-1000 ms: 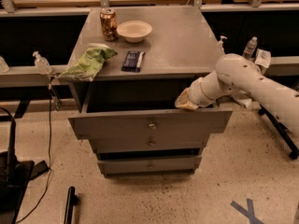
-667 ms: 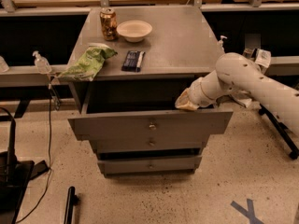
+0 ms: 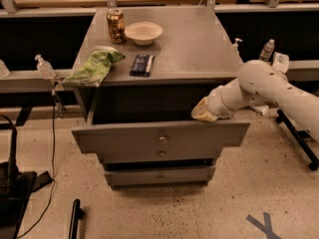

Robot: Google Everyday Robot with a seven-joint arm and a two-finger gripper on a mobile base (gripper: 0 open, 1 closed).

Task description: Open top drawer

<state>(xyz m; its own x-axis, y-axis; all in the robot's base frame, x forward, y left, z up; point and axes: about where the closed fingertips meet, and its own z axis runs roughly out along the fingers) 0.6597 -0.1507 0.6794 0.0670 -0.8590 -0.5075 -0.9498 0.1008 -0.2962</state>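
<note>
One raised camera looks down at the cabinet front, claw at the top drawer.

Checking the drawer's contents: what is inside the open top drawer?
Nothing is visible inside the top drawer: its interior is dark, its floor hidden behind the front panel. The gripper reaches over its right front edge.

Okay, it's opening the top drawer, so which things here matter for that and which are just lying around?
Part of the job: top drawer, pulled out; gripper at the drawer's right end.

Just lying about: can, bowl, green bag, dark packet, all on the cabinet top.
</note>
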